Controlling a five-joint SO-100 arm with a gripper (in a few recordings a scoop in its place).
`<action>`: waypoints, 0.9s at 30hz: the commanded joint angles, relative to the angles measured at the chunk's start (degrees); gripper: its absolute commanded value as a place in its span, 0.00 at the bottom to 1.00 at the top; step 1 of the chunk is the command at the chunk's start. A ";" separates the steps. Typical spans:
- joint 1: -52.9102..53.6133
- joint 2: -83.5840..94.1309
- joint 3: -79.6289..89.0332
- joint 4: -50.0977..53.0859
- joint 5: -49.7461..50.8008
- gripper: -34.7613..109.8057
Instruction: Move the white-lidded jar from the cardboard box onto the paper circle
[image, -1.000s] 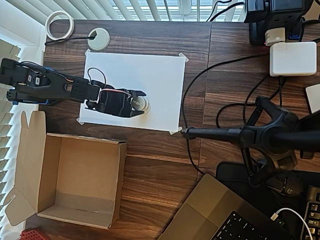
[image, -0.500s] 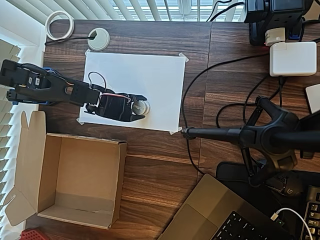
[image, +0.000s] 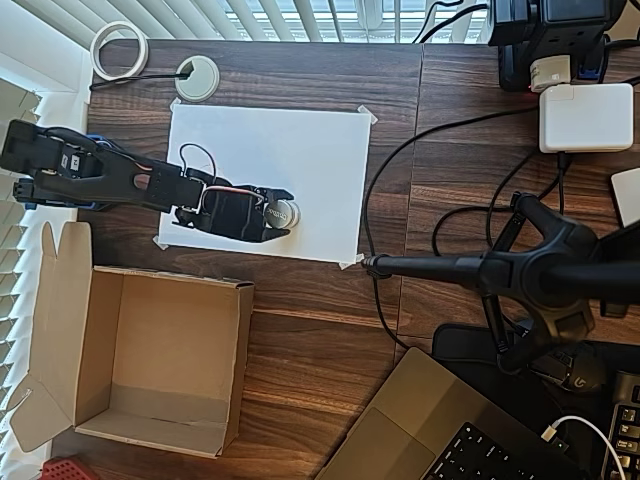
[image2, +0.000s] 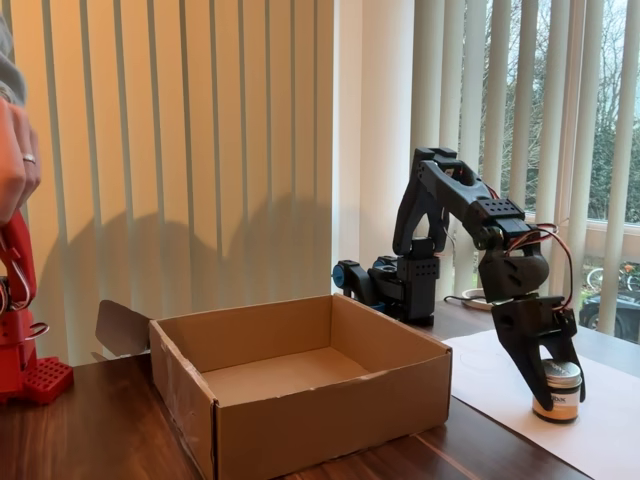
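The white-lidded jar (image: 287, 213) (image2: 559, 388) stands upright on the white paper sheet (image: 300, 150) (image2: 490, 370), near its lower right part in the overhead view. My black gripper (image: 281, 216) (image2: 562, 398) reaches down over it with a finger on each side, shut on the jar. The pencil circle is too faint to make out and would lie under the jar and gripper. The cardboard box (image: 243, 350) (image2: 330, 410) sits open and empty below the paper in the overhead view, with a flap loose on its left.
A white tape ring (image: 119, 50) and a desk grommet (image: 197, 78) lie above the paper. A black stand (image: 480, 268), cables, a white adapter (image: 585, 117) and a laptop (image: 430, 430) crowd the right. A person's hand (image2: 15, 160) shows at the left edge.
The gripper and jar shifted slightly down the overhead picture, and the arm's elbow drew in a little. The fingers' spread looks unchanged.
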 joint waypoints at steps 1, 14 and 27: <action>0.53 2.20 -4.57 -0.88 -0.79 0.25; 0.44 2.20 -4.57 -1.49 0.09 0.46; 0.88 15.64 6.68 -15.47 1.85 0.54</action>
